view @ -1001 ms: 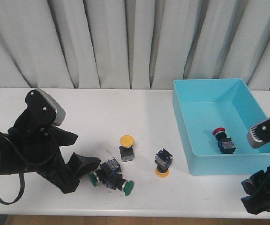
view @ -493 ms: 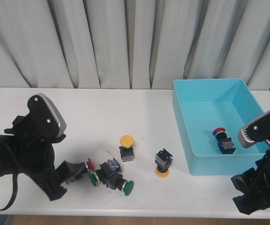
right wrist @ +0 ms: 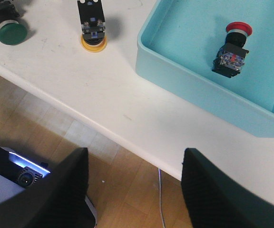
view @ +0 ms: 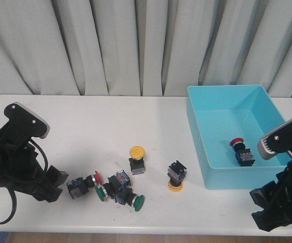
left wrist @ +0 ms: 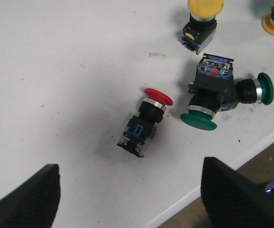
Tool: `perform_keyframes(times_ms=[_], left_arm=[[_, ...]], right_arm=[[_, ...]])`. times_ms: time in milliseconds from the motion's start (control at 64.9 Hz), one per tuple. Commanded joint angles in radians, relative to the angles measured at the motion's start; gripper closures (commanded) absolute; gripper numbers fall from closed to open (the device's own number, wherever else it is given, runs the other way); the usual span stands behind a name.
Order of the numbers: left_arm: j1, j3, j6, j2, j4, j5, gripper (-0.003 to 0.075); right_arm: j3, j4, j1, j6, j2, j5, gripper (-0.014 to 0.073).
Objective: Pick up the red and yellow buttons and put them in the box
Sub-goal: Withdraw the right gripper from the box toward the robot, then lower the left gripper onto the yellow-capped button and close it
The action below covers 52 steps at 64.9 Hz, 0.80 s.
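Front view: the turquoise box [view: 234, 132] sits at the right of the worktop [view: 110, 116], and inside it one red button [view: 241, 151] lies toward its lower right corner. Left of the box, a yellow button [view: 136, 159] stands upright at centre, another yellow button [view: 176, 177] rests cap-down just beside it, and a loose red button [view: 82, 184] lies on its side at lower left, next to two green switches [view: 119, 190]. Left wrist view: left pincer [left wrist: 130, 199] spread wide and holding nothing, the red button lying mid-frame above the gap between its fingers. Right wrist view: right pincer [right wrist: 134, 190] also released, hanging past the worktop edge over the wooden floor [right wrist: 56, 128], the box at upper right.
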Motion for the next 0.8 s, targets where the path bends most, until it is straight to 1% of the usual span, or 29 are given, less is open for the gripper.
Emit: perform_keyframes(times_ms=[0,77,185,277,324,632,786], left_arm=[[-0.004,-0.024,-0.014,-0.017,-0.001,-0.09,0.0127],[-0.022,-0.032,0.008,0.0,-0.001,-0.121,0.0127],[-0.076,-0.067,0.059,0.058,-0.001,-0.149,0.0127],[-0.12,-0.115,0.11,0.128,-0.001,-0.179,0.0127],[-0.136,-0.15,0.113,0.164,-0.001,-0.181,0.0127],[-0.221,-0.411,0.108,0.448,-0.001,-0.099,0.0127],[-0.222,-0.521,0.112,0.571,0.003,-0.06,0.0127]], right_arm=[[-0.024,0.001,0.0,-0.001,-0.015,-0.058,0.0176],[-0.024,0.012,0.0,-0.001,-0.015,-0.062,0.0176],[-0.024,0.013,0.0,-0.001,-0.015,-0.063,0.0176],[-0.024,0.013,0.0,-0.001,-0.015,-0.063,0.0176],[-0.024,0.013,0.0,-0.001,-0.015,-0.063,0.0176],[-0.024,0.012,0.0,-0.001,-0.015,-0.066,0.0176],[-0.024,0.012,0.0,-0.001,-0.015,-0.066,0.0176]])
